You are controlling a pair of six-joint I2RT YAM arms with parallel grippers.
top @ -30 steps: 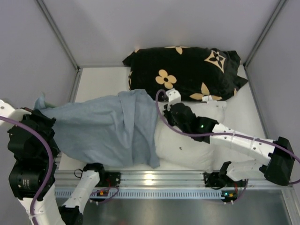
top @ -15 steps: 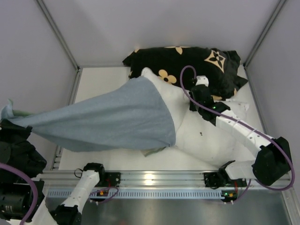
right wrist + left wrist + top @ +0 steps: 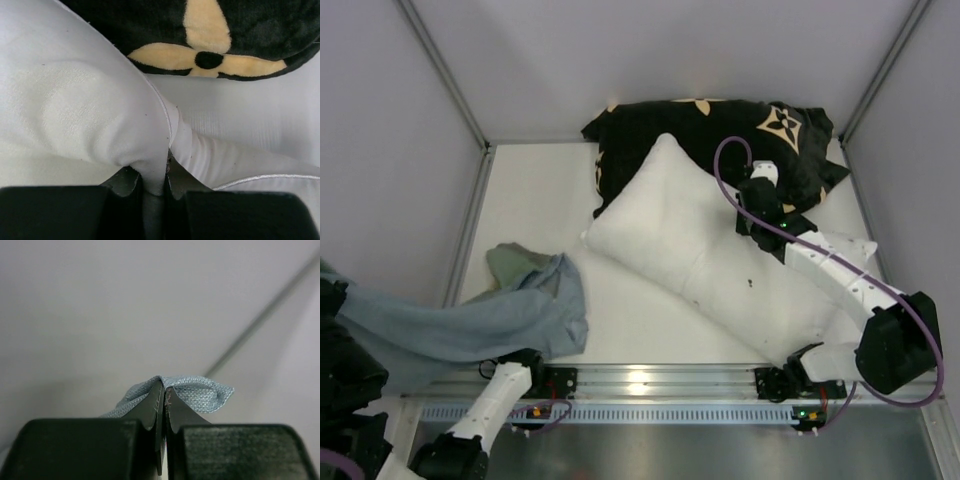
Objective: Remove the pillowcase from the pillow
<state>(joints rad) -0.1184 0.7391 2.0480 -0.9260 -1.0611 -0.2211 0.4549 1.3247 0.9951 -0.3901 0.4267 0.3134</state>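
The white pillow (image 3: 670,230) lies bare and slanted across the table. My right gripper (image 3: 756,190) is at its back right edge, next to the black pillow. In the right wrist view that gripper (image 3: 156,175) is shut on a pinched fold of the pillow (image 3: 75,100). The grey-blue pillowcase (image 3: 470,325) lies crumpled at the front left, apart from the pillow, and trails off the left edge. My left gripper (image 3: 164,390) is shut on a bit of the pillowcase (image 3: 200,392); in the top view this gripper is out of frame.
A black pillow with tan flowers (image 3: 720,130) lies along the back wall, touching the white pillow's far corner. Frame posts and grey walls close in the left, right and back. The metal rail (image 3: 650,385) with both arm bases runs along the front edge.
The pillowcase has been pulled left, fully off the pillow, and now slumps at the front left. The right gripper moved back and right with the pillow's edge, and the pillow turned slanted.
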